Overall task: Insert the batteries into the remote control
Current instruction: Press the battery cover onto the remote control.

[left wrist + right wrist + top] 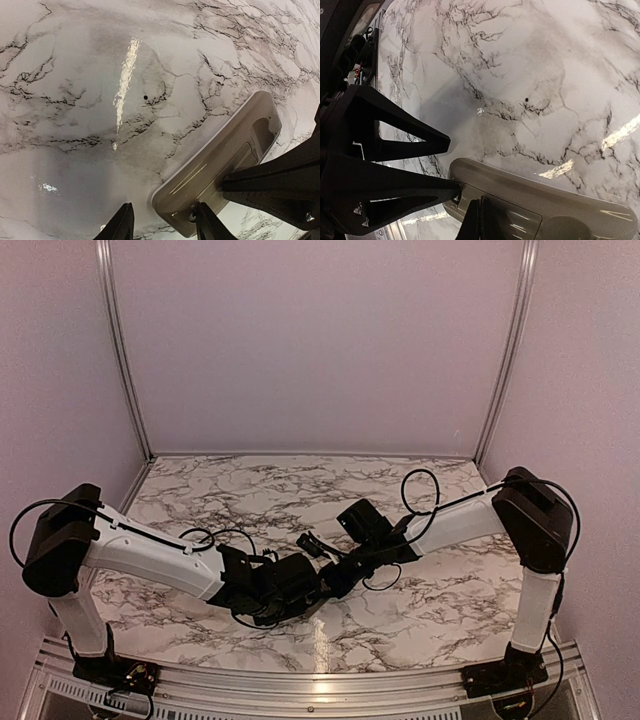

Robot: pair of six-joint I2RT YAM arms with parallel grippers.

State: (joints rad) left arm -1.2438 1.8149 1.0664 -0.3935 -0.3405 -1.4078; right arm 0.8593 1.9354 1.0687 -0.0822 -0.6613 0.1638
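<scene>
Gleaming against veined marble (75, 100) — rounded grey-beige remote control (210, 160).

Remote control (216, 159) on table (75, 100), back up; left gripper (164, 223) at its end.

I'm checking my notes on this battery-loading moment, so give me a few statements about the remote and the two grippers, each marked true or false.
1. The remote control lies back up, with its battery recess showing. True.
2. The left gripper is shut. False: its fingers stand apart.
3. The right gripper is shut. True.
4. An orange-red battery lies in plain sight beside the remote. False: no battery shows in any view.
</scene>
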